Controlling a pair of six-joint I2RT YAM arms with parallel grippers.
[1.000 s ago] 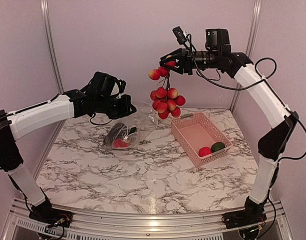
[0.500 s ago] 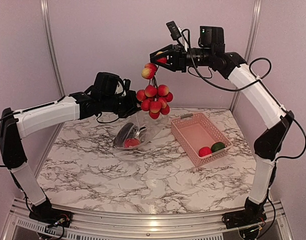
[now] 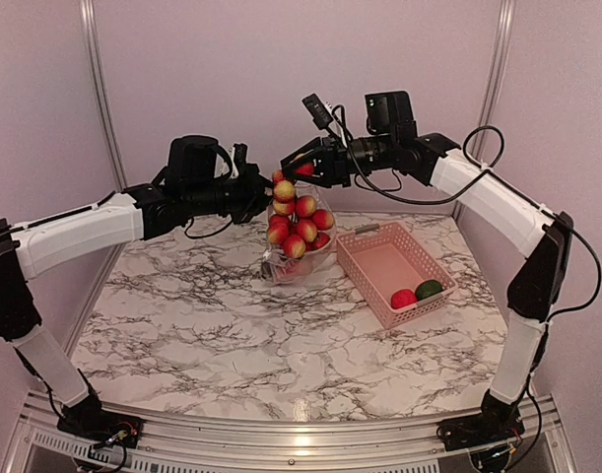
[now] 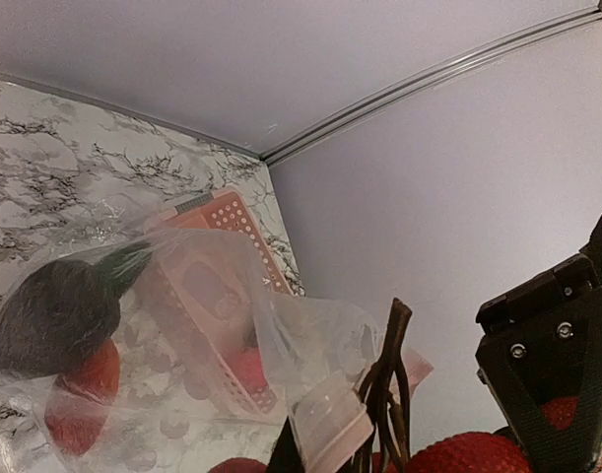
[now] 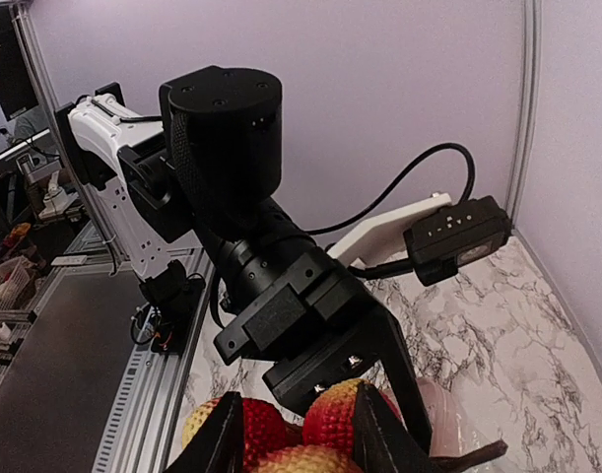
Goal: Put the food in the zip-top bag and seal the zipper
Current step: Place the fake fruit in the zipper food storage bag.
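My left gripper (image 3: 263, 190) is shut on the top edge of the zip-top bag (image 3: 299, 258), which hangs from it above the table. In the left wrist view the zipper (image 4: 330, 429) strip shows beside a brown stem (image 4: 391, 374). A dark eggplant (image 4: 54, 310) and a red piece (image 4: 79, 386) lie in the bag's bottom. My right gripper (image 3: 294, 168) holds the top of a cluster of red-yellow fruits (image 3: 297, 219), whose fruits hang at the bag's mouth. How far the cluster is inside the bag I cannot tell. The fruits (image 5: 325, 426) sit between my right fingers (image 5: 222, 443).
A pink basket (image 3: 371, 258) stands at the right of the marble table, with a red piece (image 3: 403, 298) and a green piece (image 3: 429, 289) in its near corner. The two grippers are almost touching. The back wall rises close behind them.
My right gripper has carried the fruit cluster left and down to the bag. My left gripper has lifted the bag off the table and moved right to meet it.
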